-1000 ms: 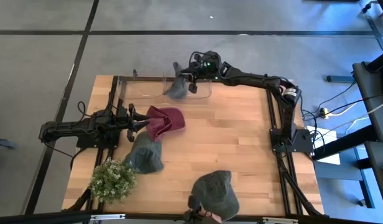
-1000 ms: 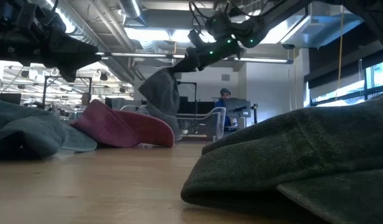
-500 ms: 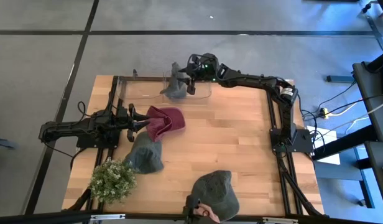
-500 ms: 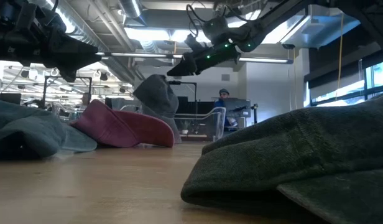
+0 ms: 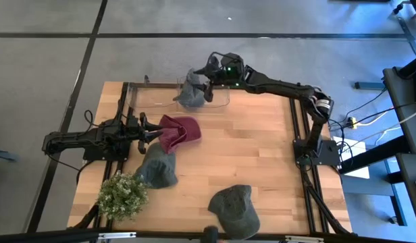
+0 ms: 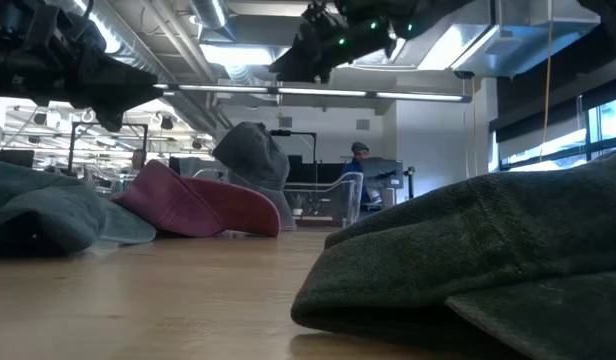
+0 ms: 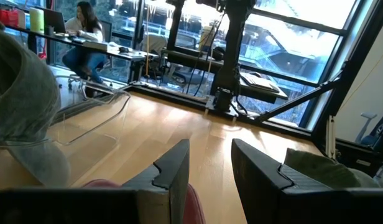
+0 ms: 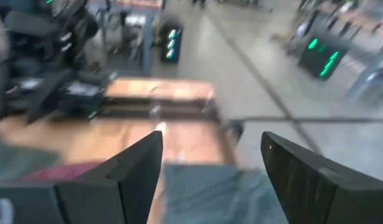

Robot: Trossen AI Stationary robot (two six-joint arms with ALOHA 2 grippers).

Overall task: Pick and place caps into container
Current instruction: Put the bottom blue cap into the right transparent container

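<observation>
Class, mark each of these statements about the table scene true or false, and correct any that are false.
1. The maroon red fabric cap lies inside the clear plastic rectangular container. False: it lies on the wooden table, by the left pincer.
2. A dark grey-green fabric cap sits at the container. True.
3. The right pincer grips that cap. False: the pincer is open, above it.
4. A bushy green plant stands at a table corner on the left arm's side. True.
5. Two more grey-green caps, one beside the plant and one near the table's edge, lie outside the container. True.
</observation>
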